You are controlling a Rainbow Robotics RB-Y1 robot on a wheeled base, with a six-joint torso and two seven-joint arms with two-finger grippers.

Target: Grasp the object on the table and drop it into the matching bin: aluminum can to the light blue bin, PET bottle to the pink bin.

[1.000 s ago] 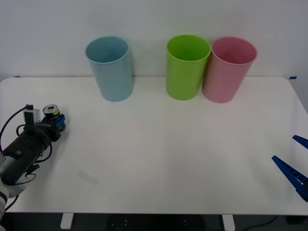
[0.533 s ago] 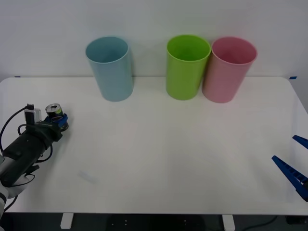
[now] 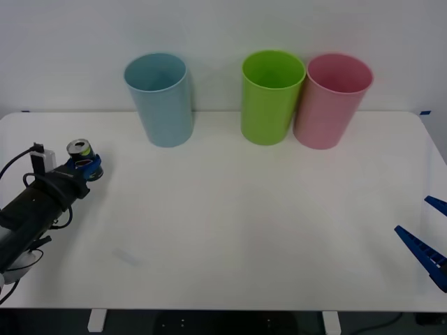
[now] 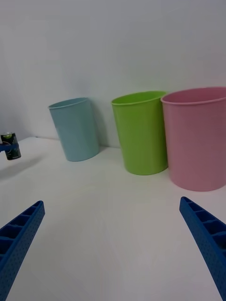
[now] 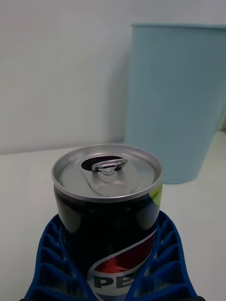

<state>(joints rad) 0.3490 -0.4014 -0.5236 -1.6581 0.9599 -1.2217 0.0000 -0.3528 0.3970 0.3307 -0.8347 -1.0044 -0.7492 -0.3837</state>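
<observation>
The aluminum can (image 3: pixel 79 149) (image 5: pixel 109 207), dark with a silver top and a red-white-blue logo, is held upright over the left side of the white table (image 3: pixel 230 230). My left gripper (image 3: pixel 85 167) is shut on it, blue fingers (image 5: pixel 52 263) wrapped around its lower body. The can (image 4: pixel 10 146) also shows far off in the right wrist view. The light blue bin (image 3: pixel 160 99) (image 5: pixel 176 99) stands at the back, ahead and to the right of the can. The pink bin (image 3: pixel 330 100) (image 4: pixel 197 136) stands at the back right. My right gripper (image 3: pixel 426 241) (image 4: pixel 113 244) waits open at the table's right front edge.
A lime green bin (image 3: pixel 271 95) (image 4: pixel 140 131) stands between the light blue and pink bins, touching the pink one. A white wall rises behind the bins.
My left gripper has lifted the can off the table and carried it slightly up and toward the light blue bin. The right arm has not moved.
</observation>
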